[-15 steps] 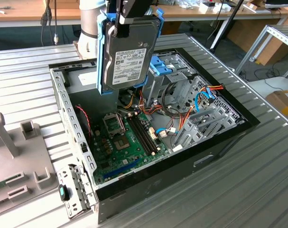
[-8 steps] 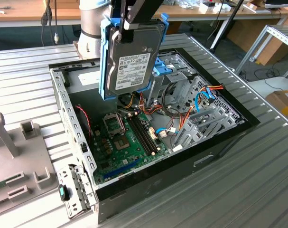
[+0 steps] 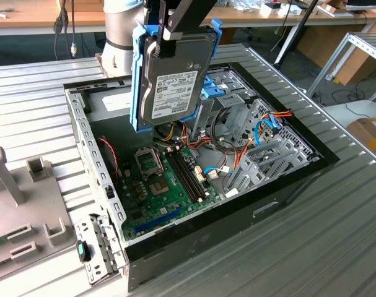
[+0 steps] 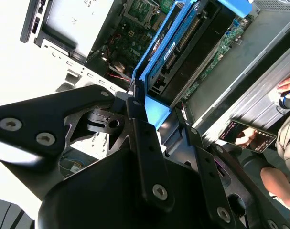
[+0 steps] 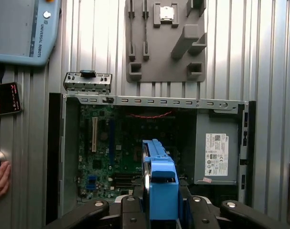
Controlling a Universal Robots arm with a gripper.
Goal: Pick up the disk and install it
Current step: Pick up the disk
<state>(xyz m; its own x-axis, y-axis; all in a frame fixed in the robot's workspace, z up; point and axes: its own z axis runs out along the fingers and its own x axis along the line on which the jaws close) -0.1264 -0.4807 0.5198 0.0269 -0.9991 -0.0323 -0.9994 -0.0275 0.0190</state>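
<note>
Now | tool (image 3: 165, 38) clamped on disk (image 3: 175, 83) (held upright) | above open case (image 3: 82, 124) | cage (image 3: 228, 93) near

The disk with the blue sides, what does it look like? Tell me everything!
The disk is a flat, dark grey, metal-looking box with a white label, bright blue plastic rails along both long sides and a blue end tab. It hangs upright, slightly tilted, in the air above the open computer case. Black jaws clamp its upper end; nothing else touches it.
</note>
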